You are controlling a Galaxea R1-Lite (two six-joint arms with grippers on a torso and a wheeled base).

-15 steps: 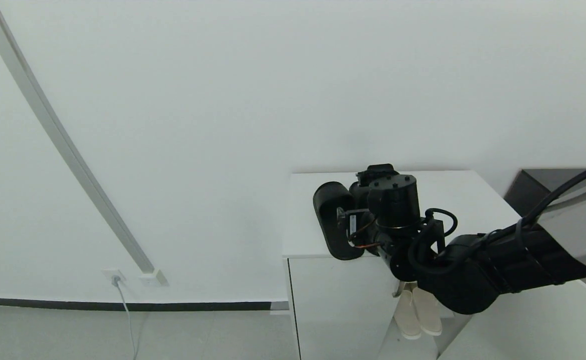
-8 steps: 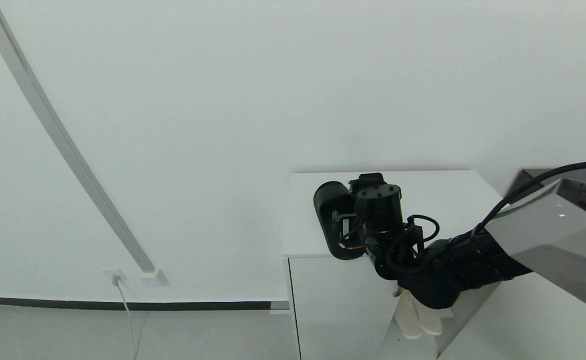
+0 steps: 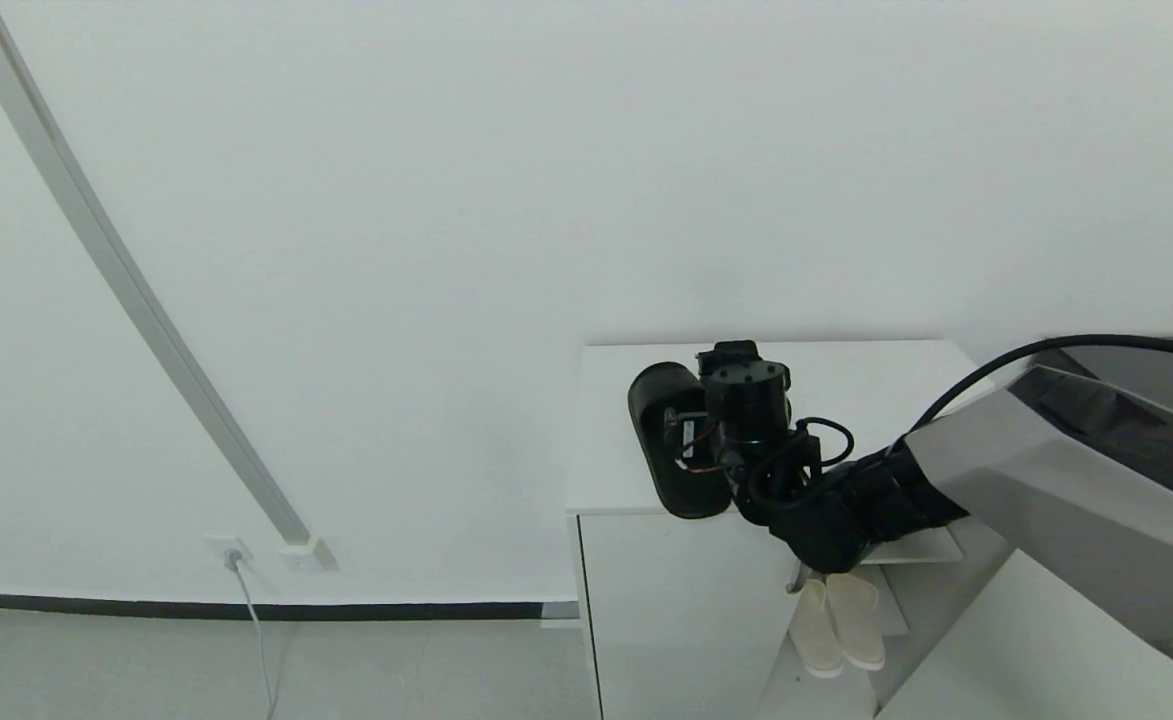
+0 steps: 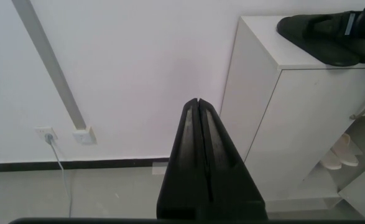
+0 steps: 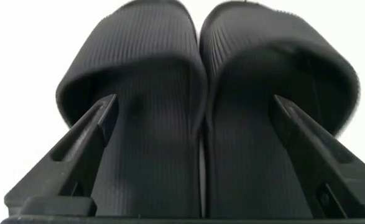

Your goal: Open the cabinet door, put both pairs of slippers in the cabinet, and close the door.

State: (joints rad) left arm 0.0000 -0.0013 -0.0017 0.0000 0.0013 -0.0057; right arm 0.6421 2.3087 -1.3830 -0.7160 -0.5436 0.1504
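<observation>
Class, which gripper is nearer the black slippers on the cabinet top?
Right. The right gripper straddles the black slippers; the left gripper is shut, well off from the cabinet.

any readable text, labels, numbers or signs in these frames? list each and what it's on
No text can be read in any view.
Pale sticker on the right arm, next to the black slippers: too small to read.
In the left wrist view, the pale patch over the black slippers is too blurred to read.
White slippers, cabinet, wall socket: no print visible.
</observation>
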